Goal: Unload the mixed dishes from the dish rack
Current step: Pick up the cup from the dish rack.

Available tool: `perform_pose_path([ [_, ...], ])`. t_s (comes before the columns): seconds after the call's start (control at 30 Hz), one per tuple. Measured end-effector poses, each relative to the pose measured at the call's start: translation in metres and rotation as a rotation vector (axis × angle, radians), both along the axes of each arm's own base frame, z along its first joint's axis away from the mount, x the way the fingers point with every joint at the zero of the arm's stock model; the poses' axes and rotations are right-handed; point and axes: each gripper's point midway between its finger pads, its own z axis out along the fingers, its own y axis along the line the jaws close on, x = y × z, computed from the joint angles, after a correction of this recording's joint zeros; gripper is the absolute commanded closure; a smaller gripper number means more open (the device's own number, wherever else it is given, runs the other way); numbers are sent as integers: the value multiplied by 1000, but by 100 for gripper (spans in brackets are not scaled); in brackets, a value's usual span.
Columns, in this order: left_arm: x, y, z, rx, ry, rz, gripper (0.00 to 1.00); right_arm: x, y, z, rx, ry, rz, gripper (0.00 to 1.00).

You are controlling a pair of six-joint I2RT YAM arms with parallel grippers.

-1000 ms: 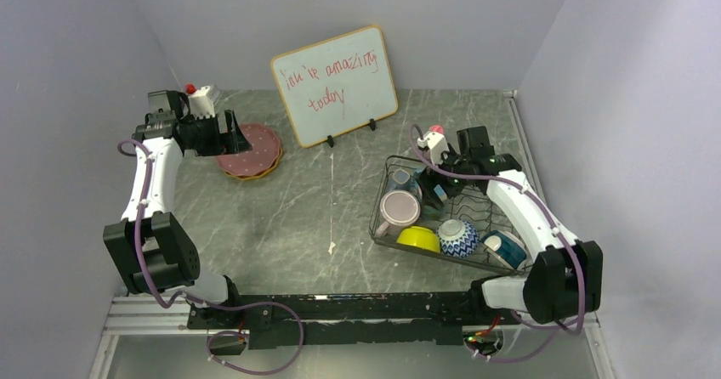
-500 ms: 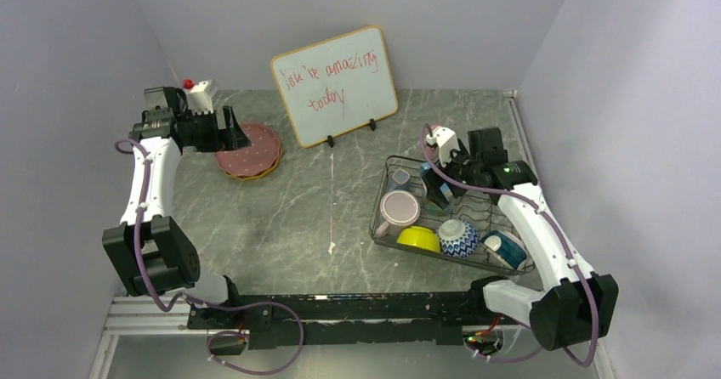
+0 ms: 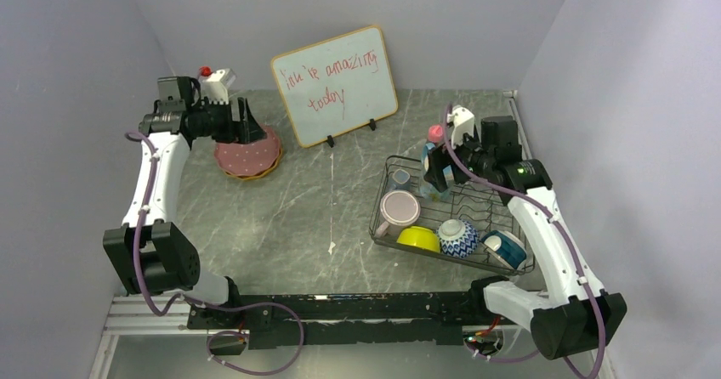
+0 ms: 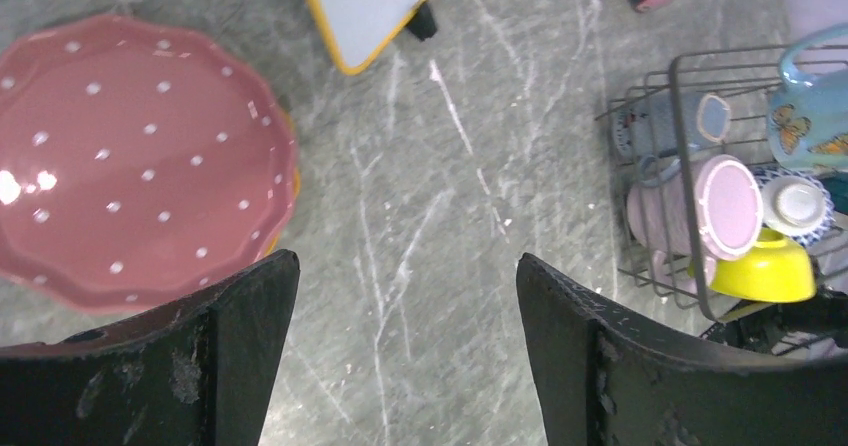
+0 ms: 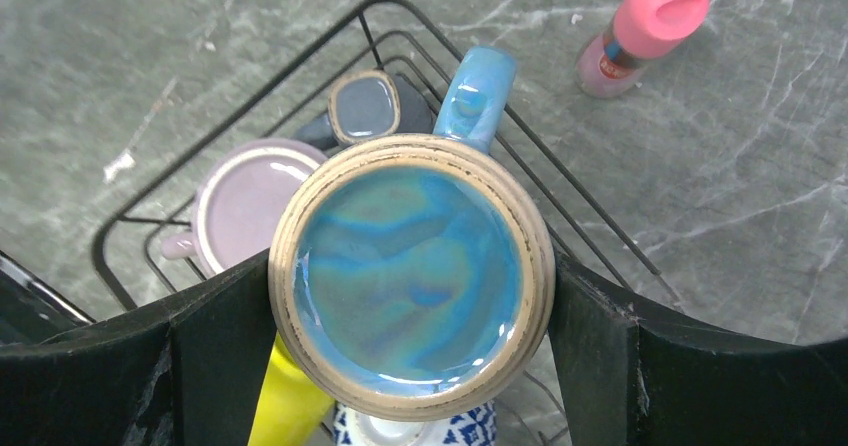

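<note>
My right gripper (image 3: 439,172) (image 5: 410,281) is shut on a light blue cup (image 5: 410,271) and holds it upside down above the far end of the dark wire dish rack (image 3: 380,199) (image 5: 590,216). In the rack lie a lilac mug (image 3: 400,209) (image 5: 245,201), a small grey cup (image 3: 401,177) (image 5: 365,106), a yellow bowl (image 3: 418,240), a blue-white patterned bowl (image 3: 457,237) and a teal-white bowl (image 3: 508,247). My left gripper (image 3: 246,122) (image 4: 405,266) is open and empty, raised beside the pink dotted plate (image 3: 246,154) (image 4: 130,156), which is stacked on the orange plate (image 3: 248,175).
A whiteboard (image 3: 334,73) with red writing stands at the back centre. A small pink bottle (image 3: 434,132) (image 5: 640,31) stands just beyond the rack's far edge. Grey walls close in on the left, back and right.
My right gripper has lifted the blue cup up out of the rack. My left gripper has risen and shifted right, over the far edge of the pink plate.
</note>
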Motion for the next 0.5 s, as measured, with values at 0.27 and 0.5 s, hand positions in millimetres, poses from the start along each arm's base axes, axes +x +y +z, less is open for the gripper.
perform_pose_path([
  [0.27,2,-51,17,-91,-13,-162,20,9,9,37,219,9,-97,100],
  [0.5,0,-108,25,-201,33,-316,20,16,30,63,492,85,-130,100],
])
